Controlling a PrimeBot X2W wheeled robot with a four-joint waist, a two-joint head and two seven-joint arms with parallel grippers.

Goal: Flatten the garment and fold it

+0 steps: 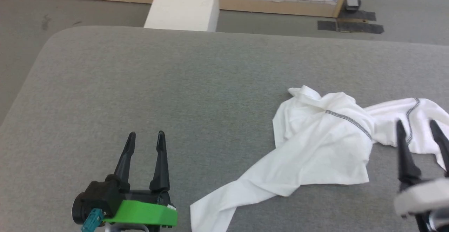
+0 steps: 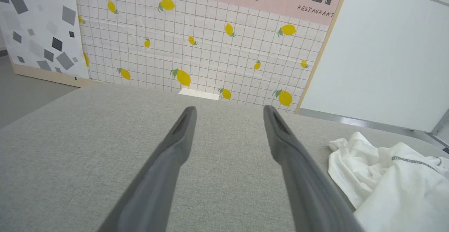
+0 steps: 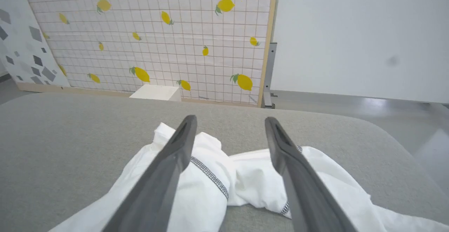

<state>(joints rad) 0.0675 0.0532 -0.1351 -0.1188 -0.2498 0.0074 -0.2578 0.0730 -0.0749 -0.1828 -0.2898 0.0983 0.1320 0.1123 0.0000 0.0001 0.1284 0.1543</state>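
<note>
1. The garment (image 1: 322, 144) lies crumpled on the right half of the grey desk (image 1: 175, 84). It is bunched in the middle, where a line of black-and-white zigzag stitching crosses it.
2. One long strip of the garment trails toward the near edge, ending just right of the left pincer's green base. Another part spreads to the right, with a second curved stitched seam on it.
3. The left pincer (image 1: 146, 133) sits over bare desk at the near left, well apart from the bunched cloth. Its two dark fingers stand apart with nothing between them.
4. In the left wrist view, the left pincer (image 2: 229, 108) points across bare desk, with the garment (image 2: 386, 183) off to its right.
5. The right pincer (image 1: 416, 122) is at the near right, over the garment's right-hand part, its fingers spread apart.
6. In the right wrist view, the right pincer (image 3: 230, 118) straddles the bunched garment (image 3: 207, 204) without clamping it.
7. Beyond the desk's far edge a white box (image 1: 184, 5) stands on the floor before a lemon-patterned wall panel (image 2: 210, 49).
</note>
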